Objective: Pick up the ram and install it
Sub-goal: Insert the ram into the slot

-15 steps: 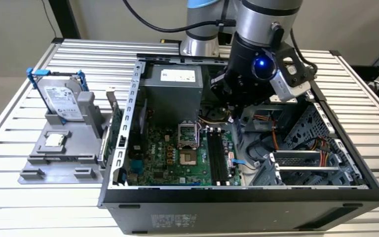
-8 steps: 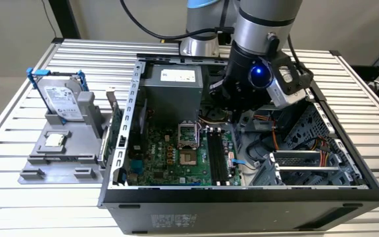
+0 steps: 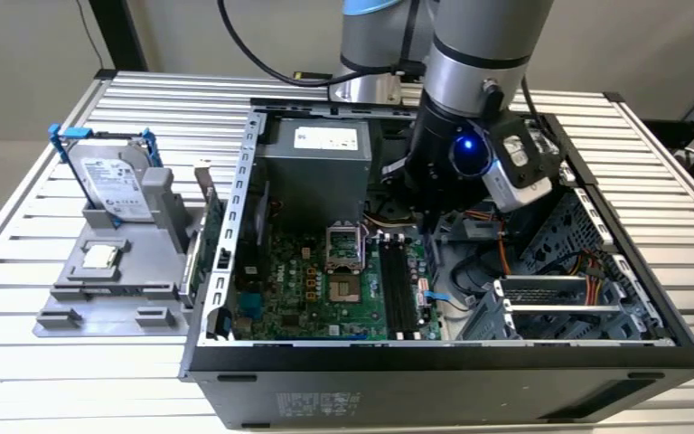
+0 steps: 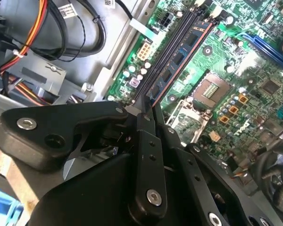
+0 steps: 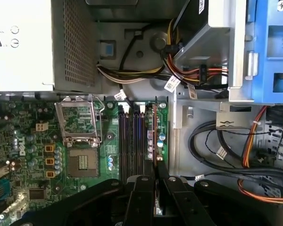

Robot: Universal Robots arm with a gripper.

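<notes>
I am looking down at an open computer case that lies on a slatted metal table. My arm reaches down into the case from above. In the second wrist view, my gripper has its black fingers pressed close on the end of the ram. The ram is a thin dark stick, and it stands on its edge over the long black slots of the green motherboard. I cannot tell if it is pushed all the way in. In the first wrist view, I see the same stick running straight out from my gripper, just beside the black slots. The square metal chip socket sits near those slots on the green board. A grey power box with tiny holes is past the board, and orange, yellow and black wires bunch up next to it. In the exterior view, a grey stand sits on the table at the exterior view's left, well apart from my gripper. A silver hard drive in a blue bracket leans up on that stand.
</notes>
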